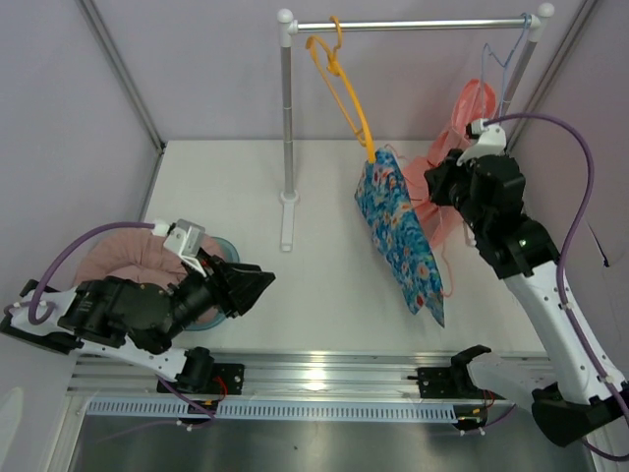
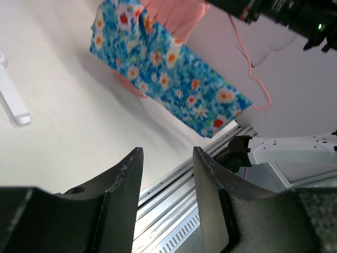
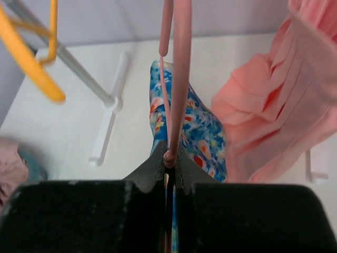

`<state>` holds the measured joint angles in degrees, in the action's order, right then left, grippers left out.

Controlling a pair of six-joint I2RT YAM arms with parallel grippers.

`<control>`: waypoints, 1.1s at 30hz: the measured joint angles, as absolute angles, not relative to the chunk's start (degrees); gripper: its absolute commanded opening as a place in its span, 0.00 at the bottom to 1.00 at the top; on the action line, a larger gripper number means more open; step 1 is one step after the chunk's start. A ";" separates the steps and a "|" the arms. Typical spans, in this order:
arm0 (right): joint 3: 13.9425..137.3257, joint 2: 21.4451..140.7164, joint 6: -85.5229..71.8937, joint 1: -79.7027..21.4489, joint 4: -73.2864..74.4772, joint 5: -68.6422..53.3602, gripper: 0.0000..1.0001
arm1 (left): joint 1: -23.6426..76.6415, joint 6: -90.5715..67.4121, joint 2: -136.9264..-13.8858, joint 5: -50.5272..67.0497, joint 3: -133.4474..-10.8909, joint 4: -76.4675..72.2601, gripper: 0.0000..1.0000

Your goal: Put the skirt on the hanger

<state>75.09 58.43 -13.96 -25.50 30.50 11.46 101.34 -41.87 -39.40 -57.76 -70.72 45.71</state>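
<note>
A blue floral skirt hangs in the air over the right half of the table, draped on a thin pink hanger. My right gripper is shut on that hanger's rod, as the right wrist view shows, with the skirt just beyond the fingers. The skirt's upper corner is next to the lower tip of a yellow hanger on the rack rod. My left gripper is open and empty, high at the near left; its view shows the skirt and the pink hanger's hook.
A white clothes rack stands at the back, its pole and foot left of the skirt. A pink pleated skirt and a blue wire hanger hang at the rod's right end. A teal basket of pink cloth sits behind my left arm.
</note>
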 measured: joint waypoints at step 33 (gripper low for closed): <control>122.54 97.54 -13.21 -3.66 14.44 -6.31 0.00 | 101.34 -39.46 -35.57 -55.46 -70.72 48.16 0.49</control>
<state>122.54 97.54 -13.21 -3.66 14.44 -6.31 101.34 -39.46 -35.57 -55.46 -70.72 48.16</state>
